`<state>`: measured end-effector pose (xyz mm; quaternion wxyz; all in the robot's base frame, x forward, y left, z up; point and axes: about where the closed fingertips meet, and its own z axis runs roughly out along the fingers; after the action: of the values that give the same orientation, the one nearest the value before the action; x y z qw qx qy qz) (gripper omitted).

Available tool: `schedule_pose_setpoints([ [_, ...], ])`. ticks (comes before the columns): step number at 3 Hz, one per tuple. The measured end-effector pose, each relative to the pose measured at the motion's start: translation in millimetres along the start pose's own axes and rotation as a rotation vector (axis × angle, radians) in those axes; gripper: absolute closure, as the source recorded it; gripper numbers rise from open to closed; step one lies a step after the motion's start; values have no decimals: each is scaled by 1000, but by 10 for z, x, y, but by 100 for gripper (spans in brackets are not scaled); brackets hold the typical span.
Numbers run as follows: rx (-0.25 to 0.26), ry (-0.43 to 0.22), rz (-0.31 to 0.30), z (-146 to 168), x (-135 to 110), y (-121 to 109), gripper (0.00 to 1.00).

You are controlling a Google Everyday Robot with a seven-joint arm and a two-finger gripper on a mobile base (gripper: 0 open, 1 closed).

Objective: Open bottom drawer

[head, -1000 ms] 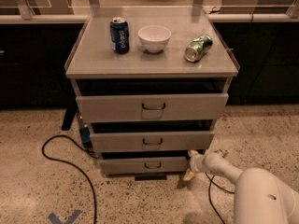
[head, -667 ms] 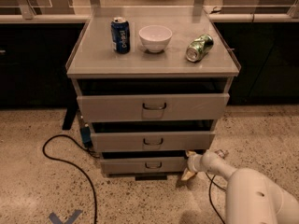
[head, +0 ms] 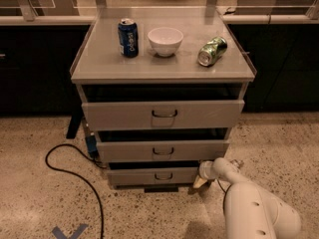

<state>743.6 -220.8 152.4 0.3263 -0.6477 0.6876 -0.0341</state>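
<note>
The bottom drawer (head: 149, 176) is the lowest and narrowest grey front of the cabinet, with a small dark wire handle (head: 163, 176) at its centre. It stands slightly out, a dark gap above it. My gripper (head: 201, 179) is low at the drawer's right end, beside its front corner, at the end of my white arm (head: 249, 208). The mid-sized drawer (head: 162, 151) and the tall widest drawer (head: 162, 114) above it also stand a little out.
On the cabinet top (head: 99, 63) stand a blue can (head: 128, 37), a white bowl (head: 165, 40) and a green can (head: 212, 51) lying on its side. A black cable (head: 65, 168) loops over the speckled floor at the left. Dark counters stand behind.
My arm has come in leftward, bringing the gripper closer to the bottom drawer's right end. The drawers look unchanged.
</note>
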Motion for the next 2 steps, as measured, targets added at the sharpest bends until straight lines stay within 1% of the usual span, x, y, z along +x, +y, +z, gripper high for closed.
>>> schedule_pose_setpoints([
  [1, 0, 0, 0, 0, 0, 0, 19],
  [2, 0, 0, 0, 1, 0, 1, 42],
])
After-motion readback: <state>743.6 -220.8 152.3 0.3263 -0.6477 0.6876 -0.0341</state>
